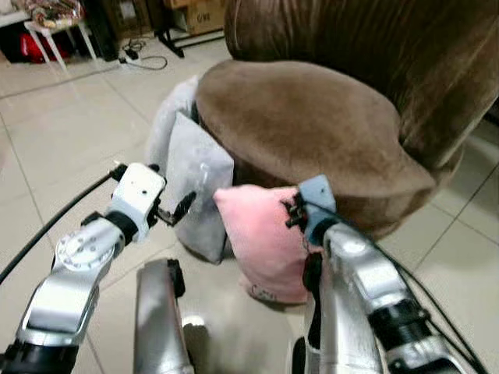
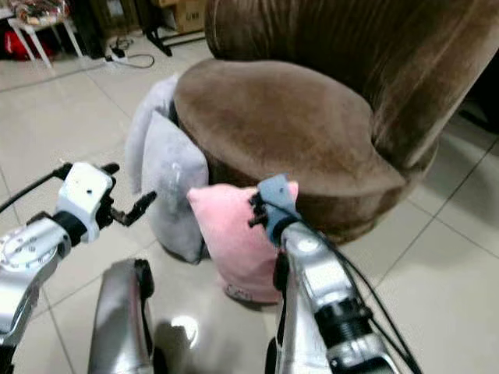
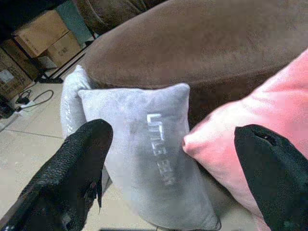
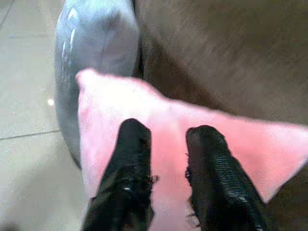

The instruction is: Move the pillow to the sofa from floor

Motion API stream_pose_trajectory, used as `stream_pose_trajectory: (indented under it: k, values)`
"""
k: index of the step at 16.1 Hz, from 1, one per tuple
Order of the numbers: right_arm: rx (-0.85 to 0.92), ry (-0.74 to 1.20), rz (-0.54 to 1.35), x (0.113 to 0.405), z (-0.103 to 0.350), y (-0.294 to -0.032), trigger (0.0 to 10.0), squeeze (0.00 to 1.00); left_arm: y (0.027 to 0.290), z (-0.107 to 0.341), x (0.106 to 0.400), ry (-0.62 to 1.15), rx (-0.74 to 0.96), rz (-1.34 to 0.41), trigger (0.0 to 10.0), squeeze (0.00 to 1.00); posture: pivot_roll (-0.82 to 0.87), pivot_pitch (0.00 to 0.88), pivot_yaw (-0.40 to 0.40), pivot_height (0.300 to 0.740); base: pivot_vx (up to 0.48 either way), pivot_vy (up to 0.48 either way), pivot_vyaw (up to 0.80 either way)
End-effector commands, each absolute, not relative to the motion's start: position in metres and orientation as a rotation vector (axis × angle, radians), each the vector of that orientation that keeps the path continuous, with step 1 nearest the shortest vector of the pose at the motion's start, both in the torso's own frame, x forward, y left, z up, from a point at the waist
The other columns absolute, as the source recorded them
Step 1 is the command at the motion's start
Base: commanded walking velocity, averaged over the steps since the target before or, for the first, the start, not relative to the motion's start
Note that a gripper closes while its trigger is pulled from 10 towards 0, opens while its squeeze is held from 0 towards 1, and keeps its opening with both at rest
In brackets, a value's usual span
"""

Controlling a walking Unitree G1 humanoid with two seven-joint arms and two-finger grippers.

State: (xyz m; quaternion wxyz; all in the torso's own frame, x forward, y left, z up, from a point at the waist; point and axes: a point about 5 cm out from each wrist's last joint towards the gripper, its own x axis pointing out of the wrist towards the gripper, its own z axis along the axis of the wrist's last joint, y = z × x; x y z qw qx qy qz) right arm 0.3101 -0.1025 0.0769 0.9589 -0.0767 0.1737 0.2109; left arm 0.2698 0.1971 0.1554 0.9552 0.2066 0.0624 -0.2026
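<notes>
Pink pillow (image 1: 261, 238) against sofa (image 1: 312, 125) | right gripper (image 4: 166, 144) narrow above it | left gripper (image 3: 173, 159) wide; wrist view reads grey pillow's (image 3: 149, 159) lettering

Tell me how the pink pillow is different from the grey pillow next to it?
The pink pillow is pink, while the grey pillow is grey with LITTLE BEAR in pale letters. The pink pillow has the right end effector reaching at its top edge; the grey pillow has the left end effector open in front of it, not touching. Both are soft, stand on the tiled floor and lean against the brown sofa.
</notes>
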Motion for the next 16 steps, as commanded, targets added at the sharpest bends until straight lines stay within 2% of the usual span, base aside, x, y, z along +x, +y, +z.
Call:
stream_pose_trajectory:
  k: [1,5,10,11,16]
  values:
    - [-0.186,0.321,0.446,0.315,0.081,-0.097,10.0,1.00,0.196,0.159,0.267,0.122,0.445,-0.419,10.0,0.00,-0.07,0.000,0.012,0.370,0.000,0.000,0.00]
    - [-0.294,0.329,0.429,0.323,0.070,-0.088,10.0,1.00,0.197,0.161,0.265,0.128,0.454,-0.432,10.0,0.00,-0.06,0.000,0.015,0.370,0.000,0.000,0.00]
    - [-0.414,0.414,0.258,0.341,0.058,-0.098,10.0,1.00,0.196,0.166,0.263,0.134,0.461,-0.469,10.0,0.00,-0.04,0.000,0.024,0.370,0.000,0.000,0.00]
    - [-0.422,0.437,0.176,0.346,0.057,-0.103,10.0,0.00,0.196,0.167,0.260,0.142,0.465,-0.491,10.0,0.00,-0.03,0.000,0.024,0.370,0.000,0.000,0.00]
    - [-0.389,0.541,0.167,0.338,0.041,-0.094,10.0,0.00,0.202,0.169,0.245,0.193,0.479,-0.524,10.0,0.00,0.02,0.049,0.020,0.370,0.000,0.000,0.00]
